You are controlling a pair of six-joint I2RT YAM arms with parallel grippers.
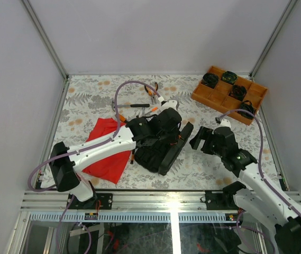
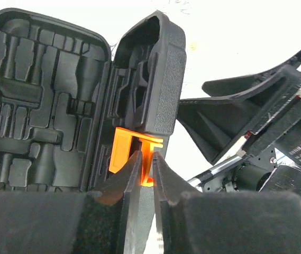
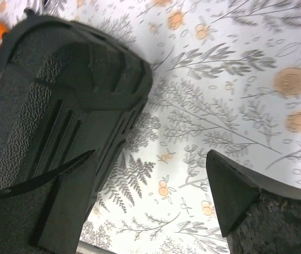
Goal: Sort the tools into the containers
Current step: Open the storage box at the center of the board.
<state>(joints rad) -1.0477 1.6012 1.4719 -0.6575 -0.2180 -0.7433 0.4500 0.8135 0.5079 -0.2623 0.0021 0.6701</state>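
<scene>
Pinched in left hand (image 2: 146, 159): orange latch (image 2: 122, 151); tool case (image 2: 39, 95) should be laid fully open without slipping. Spread, empty right hand (image 3: 150, 159) is kept at case's 3 o'clock.

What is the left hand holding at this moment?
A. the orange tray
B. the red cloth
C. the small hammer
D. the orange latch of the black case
D: in the left wrist view the left hand is shut on the orange latch at the edge of the open black case, with the latch tab pinched between its two fingers.
</scene>
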